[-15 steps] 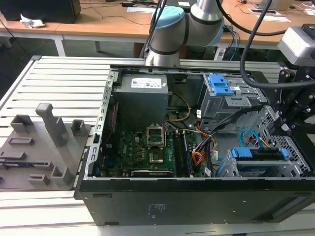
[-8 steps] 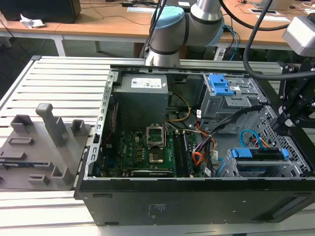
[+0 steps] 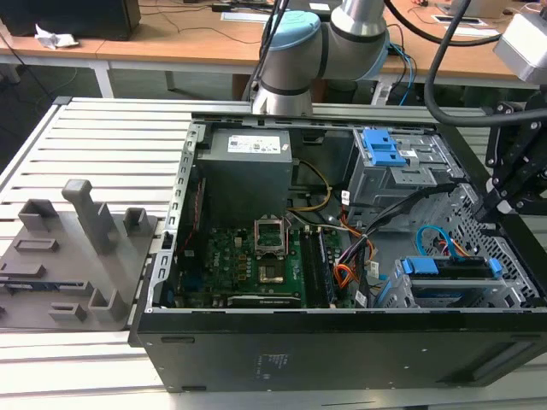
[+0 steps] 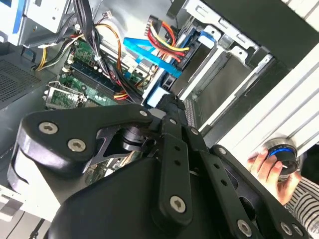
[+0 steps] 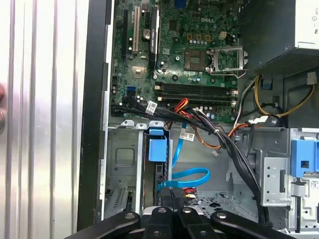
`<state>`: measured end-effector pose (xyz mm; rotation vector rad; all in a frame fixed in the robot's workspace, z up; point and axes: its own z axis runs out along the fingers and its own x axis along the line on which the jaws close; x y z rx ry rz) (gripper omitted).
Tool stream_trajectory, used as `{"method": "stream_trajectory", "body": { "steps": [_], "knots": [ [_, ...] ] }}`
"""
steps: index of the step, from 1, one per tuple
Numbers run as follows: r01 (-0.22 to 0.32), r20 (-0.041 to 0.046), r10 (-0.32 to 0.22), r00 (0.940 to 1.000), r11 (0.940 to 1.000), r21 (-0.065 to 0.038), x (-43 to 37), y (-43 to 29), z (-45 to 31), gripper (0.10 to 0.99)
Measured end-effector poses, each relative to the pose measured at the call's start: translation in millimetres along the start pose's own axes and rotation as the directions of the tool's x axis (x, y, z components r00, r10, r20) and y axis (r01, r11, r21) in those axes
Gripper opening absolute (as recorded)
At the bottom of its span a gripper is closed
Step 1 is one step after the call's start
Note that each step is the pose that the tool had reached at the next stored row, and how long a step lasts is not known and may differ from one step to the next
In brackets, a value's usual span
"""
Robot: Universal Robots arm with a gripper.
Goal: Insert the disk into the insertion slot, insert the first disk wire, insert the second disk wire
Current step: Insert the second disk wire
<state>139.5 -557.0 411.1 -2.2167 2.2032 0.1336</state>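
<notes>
Disk seated in the slot; blue cable looped beside it; claw pinched narrow at the plug.

You've got a ribbed aluminium table of parallel slats carrying everything. The open black computer case lies on its side directly on it, toward the exterior view's right. A grey fixture block with upright posts sits on the slats just beside the case, on the exterior view's left.
</notes>
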Motion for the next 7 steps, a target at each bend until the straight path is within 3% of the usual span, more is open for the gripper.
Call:
{"method": "stream_trajectory", "body": {
  "steps": [2,4,7],
  "knots": [
    [0.000,0.0007,0.000,1.0000,1.0000,0.001,-0.1,14.7,0.8,0.106],
    [0.000,0.0009,0.000,1.0000,1.0000,0.001,0.0,19.0,1.1,0.106],
    [0.000,0.0008,0.000,1.0000,1.0000,0.001,-0.1,19.1,1.1,0.106]
  ]
}}
